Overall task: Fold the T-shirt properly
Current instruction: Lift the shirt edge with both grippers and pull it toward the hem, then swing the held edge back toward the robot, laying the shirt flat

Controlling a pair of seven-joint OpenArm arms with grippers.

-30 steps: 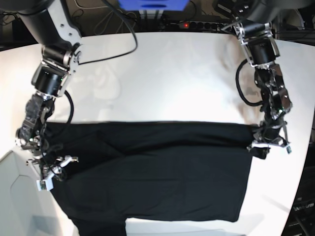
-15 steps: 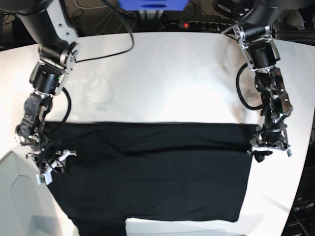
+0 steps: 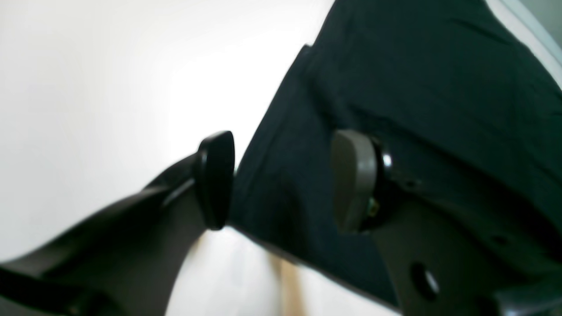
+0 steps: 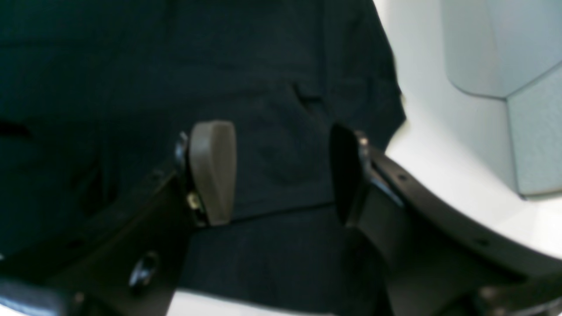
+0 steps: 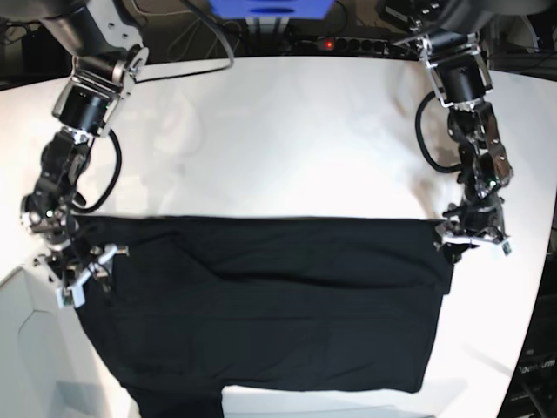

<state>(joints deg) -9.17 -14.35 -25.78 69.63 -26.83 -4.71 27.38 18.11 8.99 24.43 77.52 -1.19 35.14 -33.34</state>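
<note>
Both jaws stand open, left gripper [image 3: 281, 180] and right gripper [image 4: 281, 173] holding nothing; the T-shirt [image 5: 270, 305] looks soft, limp, best pinched at folded corners.

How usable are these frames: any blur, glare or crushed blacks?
Left wrist: soft focus, table blown out white. Right wrist: blurred, T-shirt a near-featureless dark mass. Base: sharpest, wide-angle bending at the table edges, shirt folds barely readable in the black.
</note>
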